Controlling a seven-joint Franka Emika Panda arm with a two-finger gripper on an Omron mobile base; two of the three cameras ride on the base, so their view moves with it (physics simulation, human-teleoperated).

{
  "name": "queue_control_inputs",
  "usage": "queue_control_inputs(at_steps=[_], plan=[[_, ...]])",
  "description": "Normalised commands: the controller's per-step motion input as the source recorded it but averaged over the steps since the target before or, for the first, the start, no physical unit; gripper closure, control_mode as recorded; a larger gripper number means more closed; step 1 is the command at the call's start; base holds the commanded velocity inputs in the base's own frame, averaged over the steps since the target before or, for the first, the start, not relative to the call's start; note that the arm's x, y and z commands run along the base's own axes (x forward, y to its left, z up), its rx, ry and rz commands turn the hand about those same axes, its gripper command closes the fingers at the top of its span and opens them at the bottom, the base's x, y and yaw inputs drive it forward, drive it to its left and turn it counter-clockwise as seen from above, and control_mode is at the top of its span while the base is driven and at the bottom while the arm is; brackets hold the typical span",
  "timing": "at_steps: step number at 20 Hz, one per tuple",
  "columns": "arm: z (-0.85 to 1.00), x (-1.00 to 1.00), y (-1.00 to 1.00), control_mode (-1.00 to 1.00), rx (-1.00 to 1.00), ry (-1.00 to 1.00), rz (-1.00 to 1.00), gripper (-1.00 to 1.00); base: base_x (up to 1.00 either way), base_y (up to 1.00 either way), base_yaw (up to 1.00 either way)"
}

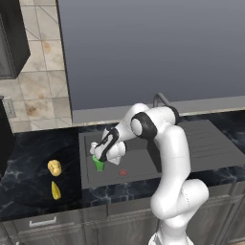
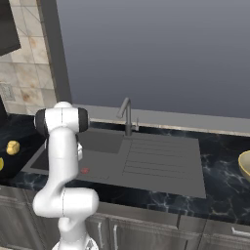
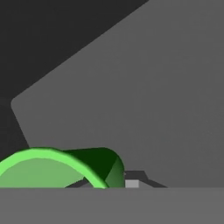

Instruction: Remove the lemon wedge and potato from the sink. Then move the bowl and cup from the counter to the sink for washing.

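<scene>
Fingers (image 1: 98, 158) nearly closed on cup (image 1: 98, 164) rim — inside sink (image 1: 143, 162) basin.

Green cup (image 1: 98, 164) in the sink (image 1: 139, 165) — potato (image 1: 55, 167), lemon wedge (image 1: 56, 191) on the counter; bowl (image 2: 245, 165) right.

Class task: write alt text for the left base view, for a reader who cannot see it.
A white robot arm reaches down into the dark grey sink, its gripper at a small green cup over the basin. On the black counter to the left lie a potato and a lemon wedge.
</scene>
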Motion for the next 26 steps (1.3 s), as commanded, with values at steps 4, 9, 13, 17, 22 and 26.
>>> queue_control_inputs(at_steps=[4, 9, 13, 17, 22, 26], plan=[[-0.18, 0.02, 0.05, -1.0, 0.0, 0.01, 0.0, -1.0, 0.0, 0.0, 0.0], [-0.12, 0.01, 0.01, -1.0, 0.0, 0.0, 0.0, -1.0, 0.0, 0.0, 0.0], [-0.1, 0.0, 0.0, -1.0, 0.0, 0.0, 0.0, -1.0, 0.0, 0.0, 0.0], [-0.07, 0.0, 0.03, -1.0, 0.0, 0.0, 0.0, -1.0, 0.0, 0.0, 0.0], [-0.05, -0.03, 0.09, -1.0, 0.0, 0.0, 0.0, -1.0, 0.0, 0.0, 0.0], [-0.06, -0.03, 0.11, -1.0, 0.0, 0.0, 0.0, -1.0, 0.0, 0.0, 0.0]])
